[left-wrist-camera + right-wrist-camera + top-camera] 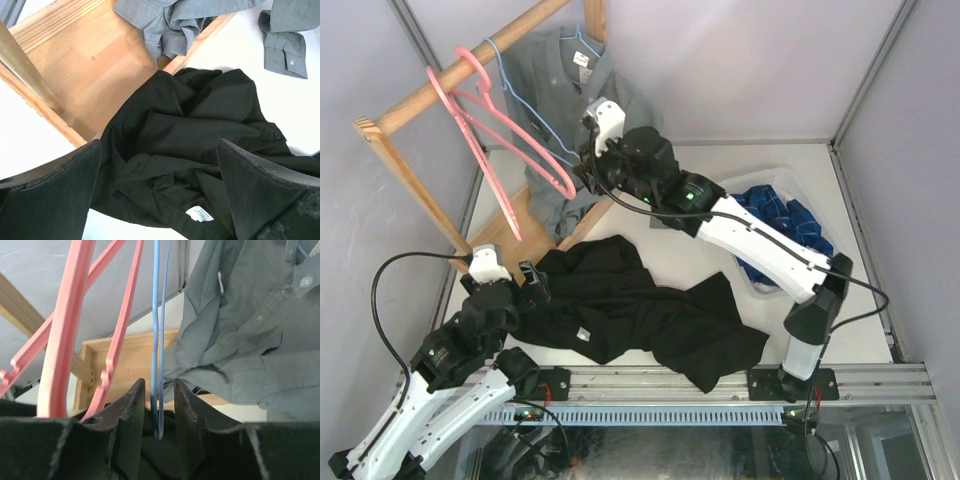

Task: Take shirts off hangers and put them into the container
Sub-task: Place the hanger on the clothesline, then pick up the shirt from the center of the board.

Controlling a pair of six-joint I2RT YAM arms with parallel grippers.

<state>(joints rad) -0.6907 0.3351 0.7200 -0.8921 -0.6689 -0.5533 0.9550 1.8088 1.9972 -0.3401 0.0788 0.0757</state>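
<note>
- Grey shirt [555, 90]: soft woven cloth with a buttoned placket, hung by the collar on a blue wire hanger [582, 40] at the table's far left corner, hem slumped onto the wooden rack [410, 185]
- Black shirt [630, 310]: matte and crumpled, spread flat along the near edge from left to middle, one fold lapping the rack's base board
- Blue plaid shirt [780, 215]: bunched inside the white basket [790, 178] by the right edge
- Bare blue hanger [156, 340] and two thick pink hangers [505, 135]: hooked on the slanted wooden rail
- Right gripper [160, 405]: jaws parted only a sliver, the bare blue hanger's thin wire running through the gap, not pinched
- Left gripper [160, 195]: spread fully wide just above the black shirt's left end, holding nothing
- Table [860, 310]: smooth white, showing between black shirt and basket and along the far edge
- Pale lilac walls [740, 60], metal posts [865, 80] at the corners
</note>
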